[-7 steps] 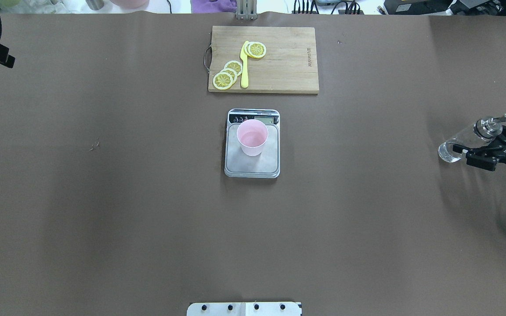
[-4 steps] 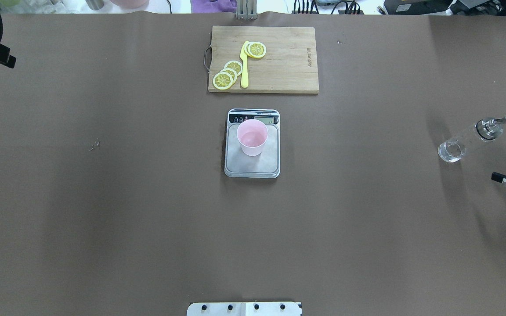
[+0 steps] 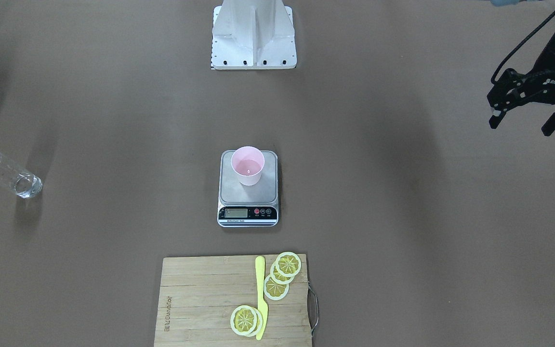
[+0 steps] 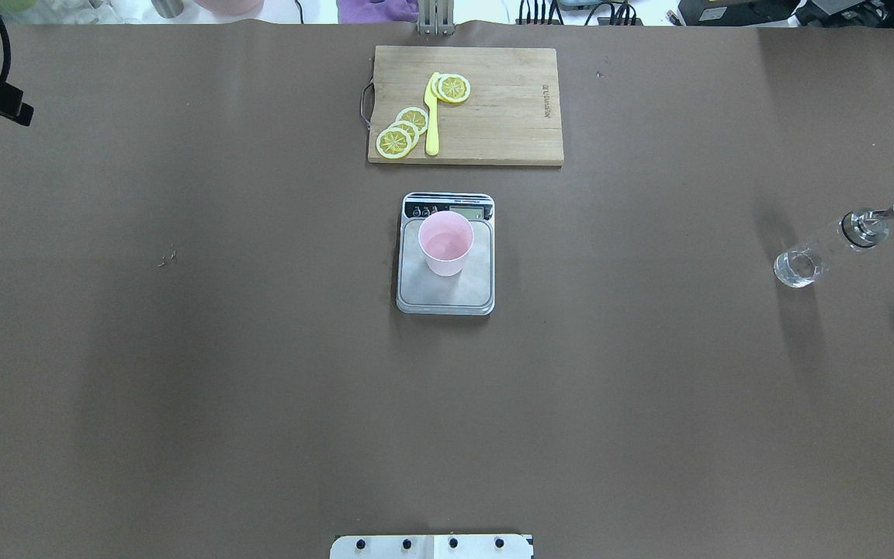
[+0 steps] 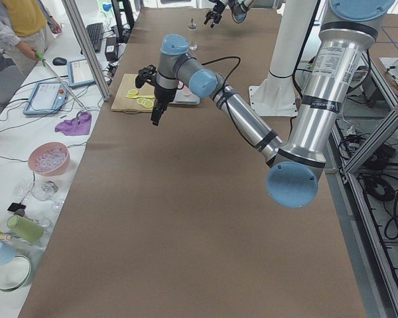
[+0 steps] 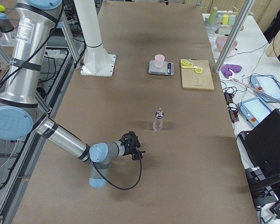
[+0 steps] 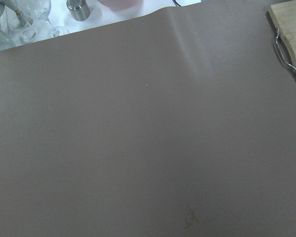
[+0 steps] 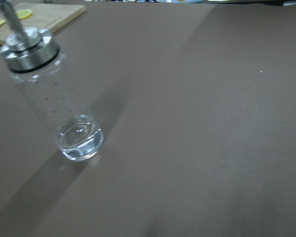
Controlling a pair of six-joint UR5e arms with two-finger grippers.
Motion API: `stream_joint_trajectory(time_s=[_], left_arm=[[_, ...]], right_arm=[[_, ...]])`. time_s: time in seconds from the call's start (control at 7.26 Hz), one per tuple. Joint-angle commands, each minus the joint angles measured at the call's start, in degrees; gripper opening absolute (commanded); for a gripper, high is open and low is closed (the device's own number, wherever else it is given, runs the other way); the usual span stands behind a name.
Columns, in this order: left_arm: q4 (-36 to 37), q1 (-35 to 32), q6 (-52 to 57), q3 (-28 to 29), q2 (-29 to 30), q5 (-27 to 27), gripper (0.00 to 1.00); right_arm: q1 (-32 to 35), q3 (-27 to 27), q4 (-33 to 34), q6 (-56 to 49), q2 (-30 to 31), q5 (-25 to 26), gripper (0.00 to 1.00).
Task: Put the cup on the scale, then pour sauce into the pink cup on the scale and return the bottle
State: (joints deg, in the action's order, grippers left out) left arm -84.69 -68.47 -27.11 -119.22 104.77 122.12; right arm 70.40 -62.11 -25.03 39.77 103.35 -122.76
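Observation:
The pink cup (image 4: 445, 242) stands upright on the scale (image 4: 445, 293) at the table's middle; both also show in the front view, the cup (image 3: 247, 166) behind the scale's display strip (image 3: 247, 214). The clear bottle (image 4: 827, 248) stands alone at the table's right, with a little clear liquid at its bottom, and fills the left of the right wrist view (image 8: 54, 103). My left gripper (image 3: 521, 126) hangs open and empty far off on my left. My right gripper (image 6: 133, 147) shows only in the two side views, well back from the bottle (image 6: 158, 119); I cannot tell whether it is open or shut.
A bamboo cutting board (image 4: 509, 105) with lemon slices (image 4: 404, 130) and a yellow knife (image 4: 433, 116) lies beyond the scale. The robot base (image 3: 253, 33) stands at the near edge. Glasses and bowls (image 7: 39, 10) sit off the far edge, where an operator (image 5: 20, 26) stands.
My right gripper, around the bottle a second ago, has come off it, opened and pulled back out of the overhead view. The bottle stays standing. The cup and scale have not moved.

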Motion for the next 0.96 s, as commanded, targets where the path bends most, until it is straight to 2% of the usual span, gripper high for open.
stream_joint_trajectory(time_s=[0.0,0.14,0.28,0.55,0.83], left_arm=[[0.14,0.09,-0.92,0.04,-0.09,0.05,0.97],[0.06,0.18,-2.84,0.04,-0.01,0.14,0.97],[0.05,0.18,-2.86,0.21,-0.01,-0.03,0.97],[0.05,0.26,-2.86,0.56,-0.27,-0.47,0.97],[0.14,0.27,-2.25,0.74,-1.58,-0.74,0.97]], right_arm=[[13.75,0.15,19.48,-0.66,-6.46,-13.67,0.98],[18.41,0.06,28.8,-1.19,-9.98,-19.65,0.98],[20.81,-0.46,34.46,-2.24,-11.93,-21.53,0.98],[20.83,-1.77,43.87,-4.97,-15.53,-21.55,0.97],[20.31,-9.21,62.02,-5.23,-20.36,-21.03,0.97]])
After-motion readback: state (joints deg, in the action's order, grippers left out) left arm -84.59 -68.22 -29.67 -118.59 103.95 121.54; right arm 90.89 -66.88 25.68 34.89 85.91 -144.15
